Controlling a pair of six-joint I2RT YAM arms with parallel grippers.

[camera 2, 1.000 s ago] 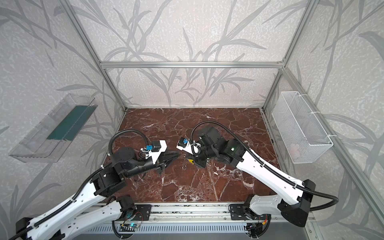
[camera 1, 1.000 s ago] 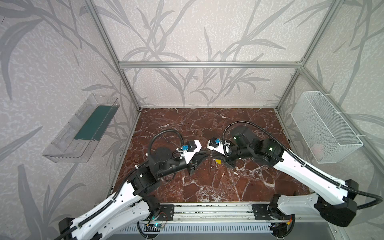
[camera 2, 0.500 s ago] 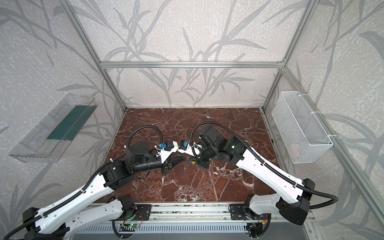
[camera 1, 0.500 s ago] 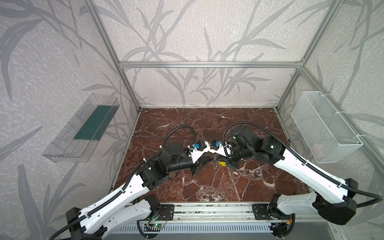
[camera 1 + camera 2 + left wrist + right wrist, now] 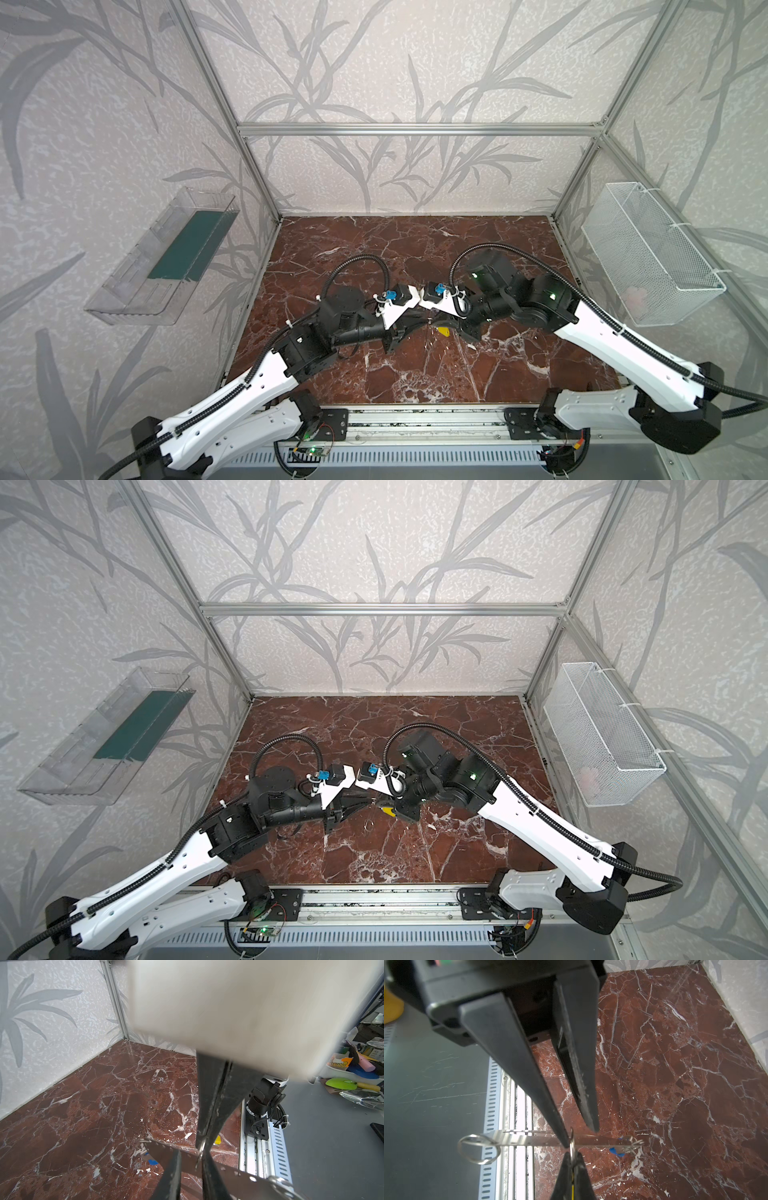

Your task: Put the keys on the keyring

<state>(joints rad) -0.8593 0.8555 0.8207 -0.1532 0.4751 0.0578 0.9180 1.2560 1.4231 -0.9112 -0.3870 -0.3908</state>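
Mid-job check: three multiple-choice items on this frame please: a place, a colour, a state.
1. The yellow key is: A in the wire basket; B near the middle of the table; C in the wall tray.
2. The second key is: A blue; B red; C green.
3. The right end effector is: A wide open; B out of view; C shut.
Answers: B, both top views show it mid-table; A, blue shows in the right wrist view; C, its fingers lie together in the left wrist view.
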